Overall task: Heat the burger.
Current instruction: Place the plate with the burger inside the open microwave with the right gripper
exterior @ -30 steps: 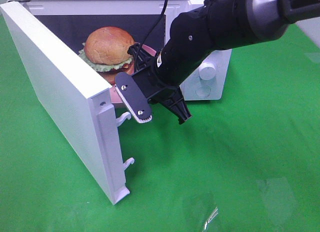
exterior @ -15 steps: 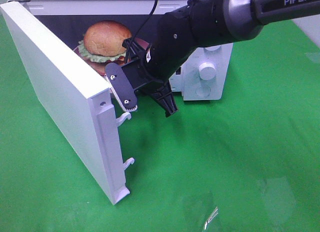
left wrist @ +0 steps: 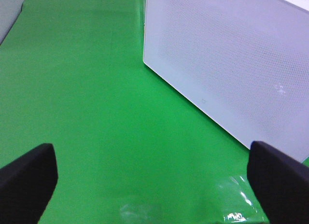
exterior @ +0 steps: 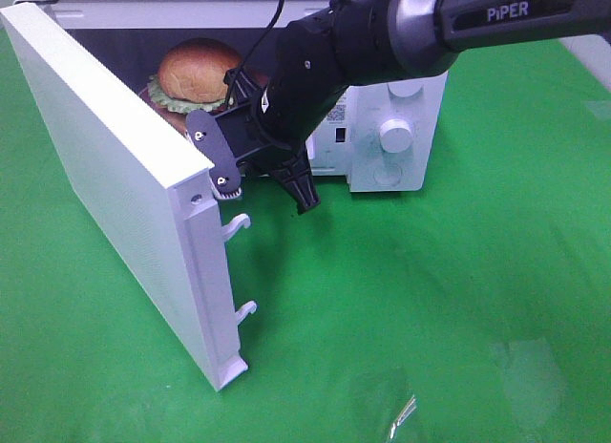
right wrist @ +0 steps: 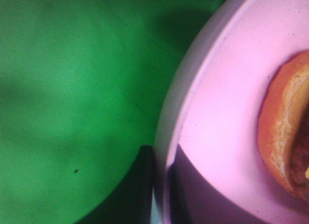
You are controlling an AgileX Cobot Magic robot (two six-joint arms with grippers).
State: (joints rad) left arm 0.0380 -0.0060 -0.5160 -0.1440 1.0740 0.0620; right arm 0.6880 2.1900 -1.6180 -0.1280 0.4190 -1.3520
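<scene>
The burger [exterior: 199, 69], golden bun over frilly lettuce, sits on a pink plate [right wrist: 227, 113] inside the open white microwave [exterior: 396, 128]. The bun's edge [right wrist: 289, 137] also shows in the right wrist view. My right gripper [exterior: 232, 180] reaches into the microwave's mouth just in front of the burger, shut on the plate's rim. One dark finger [right wrist: 145, 185] lies against that rim. My left gripper [left wrist: 154, 185] hangs open over the green cloth beside the microwave door [left wrist: 227, 60], holding nothing. It is outside the exterior high view.
The microwave door [exterior: 115, 176] stands swung wide open to the left, with two latch hooks [exterior: 239, 223] on its edge. Two round knobs [exterior: 393, 137] sit on the microwave's front panel. A green cloth [exterior: 430, 319] covers the table.
My right gripper has moved left toward the microwave's cavity, taking the plate and burger deeper inside. The door and the left gripper stay as they were.
</scene>
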